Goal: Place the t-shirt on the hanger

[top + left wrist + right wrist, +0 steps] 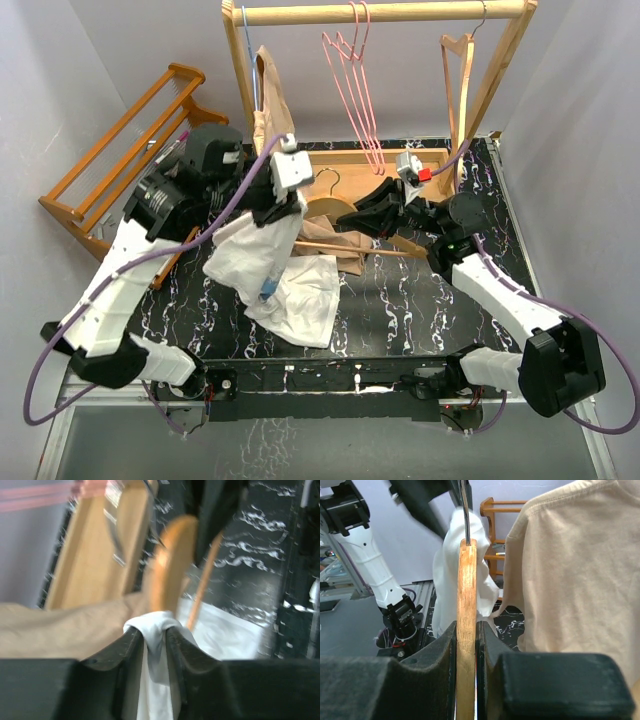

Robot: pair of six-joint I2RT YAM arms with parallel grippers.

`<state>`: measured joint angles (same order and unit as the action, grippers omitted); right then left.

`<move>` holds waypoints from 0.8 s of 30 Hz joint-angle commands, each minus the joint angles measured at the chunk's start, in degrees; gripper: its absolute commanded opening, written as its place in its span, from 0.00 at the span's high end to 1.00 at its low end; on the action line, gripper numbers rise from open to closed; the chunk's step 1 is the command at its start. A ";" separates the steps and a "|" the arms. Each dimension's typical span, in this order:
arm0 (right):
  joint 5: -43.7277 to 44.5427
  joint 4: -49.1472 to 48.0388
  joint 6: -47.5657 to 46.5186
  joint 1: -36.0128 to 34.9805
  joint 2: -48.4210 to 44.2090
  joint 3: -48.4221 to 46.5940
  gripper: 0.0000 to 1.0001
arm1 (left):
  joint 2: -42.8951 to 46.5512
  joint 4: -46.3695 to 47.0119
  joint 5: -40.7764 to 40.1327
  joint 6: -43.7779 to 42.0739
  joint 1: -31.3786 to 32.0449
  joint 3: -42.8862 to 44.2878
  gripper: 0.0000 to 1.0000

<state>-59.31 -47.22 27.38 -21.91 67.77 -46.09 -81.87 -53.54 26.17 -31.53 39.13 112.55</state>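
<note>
The white t-shirt (285, 290) hangs bunched from my left gripper (287, 208), with its lower part on the black marble table (420, 300). In the left wrist view my left gripper (155, 632) is opening around a fold of the t-shirt (156, 680). My right gripper (368, 215) is shut on a light-wood hanger (328, 208), held edge-on in the right wrist view (466, 580) between its pads (466, 635). The t-shirt (447, 565) hangs just behind that hanger. Thin pink wire hangers (355, 90) hang on the wooden rail, not held.
A beige garment (345, 248) lies under the wood hanger and fills the right of the right wrist view (570, 570). The wooden clothes rack (380, 12) stands at the back with the same beige garment (272, 100) and a wood hanger (458, 70). A wooden drying rack (120, 150) stands left.
</note>
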 commanded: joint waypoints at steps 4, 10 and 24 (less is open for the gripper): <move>0.95 -14.00 7.66 -0.23 2.44 0.08 0.92 | 10.16 4.89 -4.42 0.25 -0.58 -17.60 0.29; 1.31 -23.85 13.97 -0.21 5.20 0.64 0.92 | 11.16 9.20 -9.11 1.15 -0.80 -19.44 0.16; 2.43 -27.95 16.73 -0.23 6.76 0.27 0.92 | 20.85 15.73 -22.46 6.29 -3.45 -22.57 0.03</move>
<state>-58.24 -66.85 41.34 -21.80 74.54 -45.08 -63.31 -40.16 6.59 -27.68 36.05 89.86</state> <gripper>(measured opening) 0.165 0.970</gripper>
